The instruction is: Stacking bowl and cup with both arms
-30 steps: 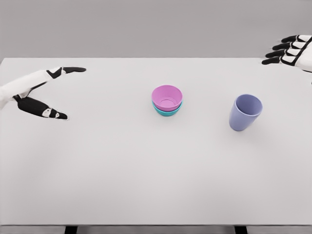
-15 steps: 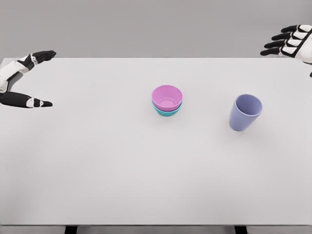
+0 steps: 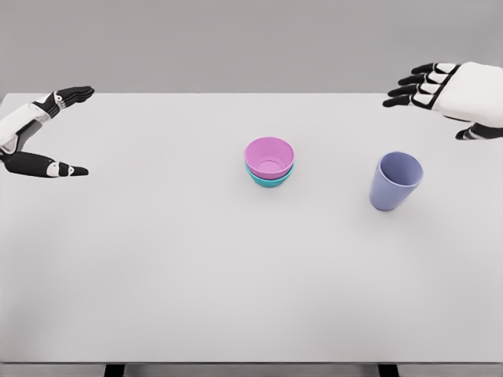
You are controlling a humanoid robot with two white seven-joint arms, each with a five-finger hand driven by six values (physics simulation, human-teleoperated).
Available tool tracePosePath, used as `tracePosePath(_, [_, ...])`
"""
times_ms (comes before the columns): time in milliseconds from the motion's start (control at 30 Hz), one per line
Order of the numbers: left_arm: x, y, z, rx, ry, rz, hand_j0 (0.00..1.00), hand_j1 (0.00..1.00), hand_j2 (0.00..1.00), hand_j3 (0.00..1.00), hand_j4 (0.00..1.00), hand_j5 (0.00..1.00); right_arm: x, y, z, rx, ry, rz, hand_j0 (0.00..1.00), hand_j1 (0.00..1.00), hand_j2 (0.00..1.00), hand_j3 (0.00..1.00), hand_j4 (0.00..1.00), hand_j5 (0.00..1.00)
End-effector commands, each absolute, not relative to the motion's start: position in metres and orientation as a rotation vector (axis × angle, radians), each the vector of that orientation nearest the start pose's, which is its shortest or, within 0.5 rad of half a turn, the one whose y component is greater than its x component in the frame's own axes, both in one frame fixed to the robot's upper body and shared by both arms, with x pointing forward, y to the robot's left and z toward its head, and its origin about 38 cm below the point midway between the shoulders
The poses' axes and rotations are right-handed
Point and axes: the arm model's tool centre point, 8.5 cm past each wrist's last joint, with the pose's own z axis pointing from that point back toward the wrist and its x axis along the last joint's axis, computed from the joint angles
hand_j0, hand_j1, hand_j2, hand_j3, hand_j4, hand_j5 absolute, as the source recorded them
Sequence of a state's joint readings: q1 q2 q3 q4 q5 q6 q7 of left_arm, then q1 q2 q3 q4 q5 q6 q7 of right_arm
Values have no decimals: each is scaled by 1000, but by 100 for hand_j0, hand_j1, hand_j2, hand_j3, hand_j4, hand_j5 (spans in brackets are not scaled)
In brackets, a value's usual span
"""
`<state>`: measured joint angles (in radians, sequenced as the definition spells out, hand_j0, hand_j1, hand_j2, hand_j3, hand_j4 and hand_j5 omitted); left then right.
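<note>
Your pink bowl already nests in the teal bowl mid-table, the cup waits upright to its right, so both hands, left and right, hang wide, empty

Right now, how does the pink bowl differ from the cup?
The pink bowl is wide and shallow; the cup is taller and narrower. The bowl is pink, the cup lavender-blue. The bowl sits nested in a teal bowl at mid-table; the cup stands alone on the table, further right. Both are upright, open side up, and neither hand touches them.
</note>
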<state>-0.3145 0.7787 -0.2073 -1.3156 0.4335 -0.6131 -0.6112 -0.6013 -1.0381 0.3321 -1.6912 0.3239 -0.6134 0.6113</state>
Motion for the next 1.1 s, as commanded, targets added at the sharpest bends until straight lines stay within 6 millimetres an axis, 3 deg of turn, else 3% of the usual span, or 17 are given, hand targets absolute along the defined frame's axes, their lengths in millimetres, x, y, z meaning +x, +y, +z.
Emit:
tracePosePath(0, [403,400,214,-63,-1874,-1074,100,100,100,100,100,100,409,-353,321,969,1923,-2915,100,100,100,100,100,100])
tracePosePath(200, [402,400,211,-67,-1869,-1071,100,100,100,100,100,100,431,-361,297,921,1923,-3031,100,100,100,100,100,100])
tracePosePath(433, [402,401,212,-65,-1869,-1072,100,100,100,100,100,100,449,-382,302,1039,1935,-3063,100,100,100,100,100,100])
tracePosePath(600, [402,401,211,-67,-1867,-1072,100,100,100,100,100,100,457,-360,284,960,1880,-3095,100,100,100,100,100,100])
tracePosePath(1067, [402,398,208,-75,-1871,-1063,100,100,100,100,100,100,458,-352,260,869,1816,-3169,100,100,100,100,100,100])
